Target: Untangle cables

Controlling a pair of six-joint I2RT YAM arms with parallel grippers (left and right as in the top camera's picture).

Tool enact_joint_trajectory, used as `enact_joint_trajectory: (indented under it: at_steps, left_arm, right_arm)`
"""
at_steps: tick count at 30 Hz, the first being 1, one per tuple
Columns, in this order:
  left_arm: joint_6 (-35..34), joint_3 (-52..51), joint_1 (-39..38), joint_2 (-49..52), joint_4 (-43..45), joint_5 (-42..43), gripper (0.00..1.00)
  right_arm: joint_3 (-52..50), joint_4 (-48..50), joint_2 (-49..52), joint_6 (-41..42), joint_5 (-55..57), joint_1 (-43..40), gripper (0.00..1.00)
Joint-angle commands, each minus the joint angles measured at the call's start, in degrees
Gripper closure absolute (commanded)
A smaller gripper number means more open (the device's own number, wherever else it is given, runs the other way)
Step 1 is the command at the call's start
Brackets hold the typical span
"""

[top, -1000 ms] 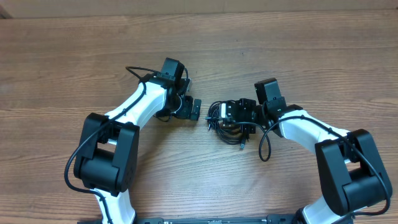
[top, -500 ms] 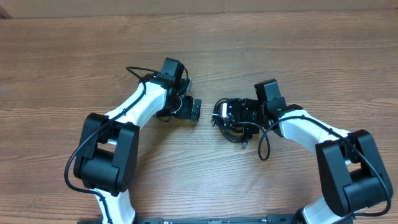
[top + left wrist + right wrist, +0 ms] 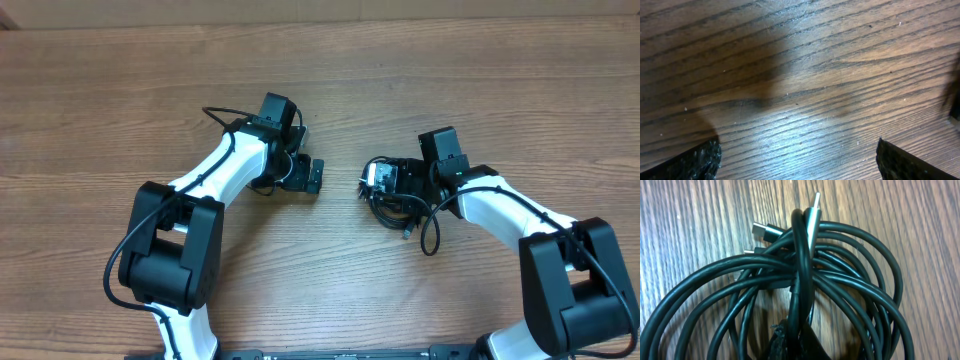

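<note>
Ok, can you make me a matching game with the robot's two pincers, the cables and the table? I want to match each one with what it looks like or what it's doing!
Things:
1. left pincer
2. right pincer
3. cables
4. table

Descriptions:
A. brown wood with streaky grain
B. wide open, holding nothing, over bare wood
C. black, coiled together in a bundle
D. shut tight on the bundle

Right pairs: 1-B, 2-D, 3-C, 4-A
</note>
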Motion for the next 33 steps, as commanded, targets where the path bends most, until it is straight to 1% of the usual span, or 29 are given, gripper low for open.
enact_joint_trajectory:
  at_steps: [1, 5, 7, 12, 14, 19, 22, 26, 30, 33]
  left_arm:
    - [0.68, -1.68, -0.09, 1.81, -0.07, 1.75, 0.00]
    - [0.68, -1.68, -0.09, 1.81, -0.04, 1.75, 0.00]
    - [0.70, -1.68, -0.09, 1.81, -0.04, 1.75, 0.00]
    - [0.70, -1.68, -0.09, 1.81, -0.07, 1.75, 0.00]
    - [0.70, -1.68, -0.09, 1.81, -0.11, 1.77, 0.00]
    - [0.74, -1.68, -0.09, 1.81, -0.87, 3.02, 0.01]
    - [1.18, -1.68, -0.33, 1.81, -0.59, 7.41, 0.00]
    - [1.38, -1.68, -1.97, 1.79, 2.14, 12.41, 0.00]
    - [1.31, -1.68, -4.33, 1.79, 5.55, 13.79, 0.01]
    - [1.66, -1.68, -5.99, 1.79, 9.25, 13.75, 0.00]
  right_arm:
    - [0.35, -1.38, -1.86, 0.70, 6.86, -0.74, 0.96]
    - [0.37, -2.60, -6.23, 0.57, 11.10, -0.74, 0.96]
    - [0.37, -4.13, -9.40, -1.07, 11.47, -0.74, 0.96]
    - [0.35, -8.33, -17.53, -2.86, 11.08, -0.74, 0.96]
    - [0.37, -10.01, -20.41, -4.17, 9.92, -0.74, 0.96]
    - [0.37, -11.76, -25.90, -4.33, 6.40, -0.74, 0.96]
    - [0.37, -11.74, -26.82, -4.33, 4.00, -0.74, 0.96]
    - [0.35, -11.63, -26.27, -4.24, 3.61, -0.76, 0.96]
    - [0.35, -10.60, -25.88, -3.41, 3.34, -0.94, 0.96]
    - [0.35, -9.46, -25.68, -0.15, 1.68, -2.19, 0.96]
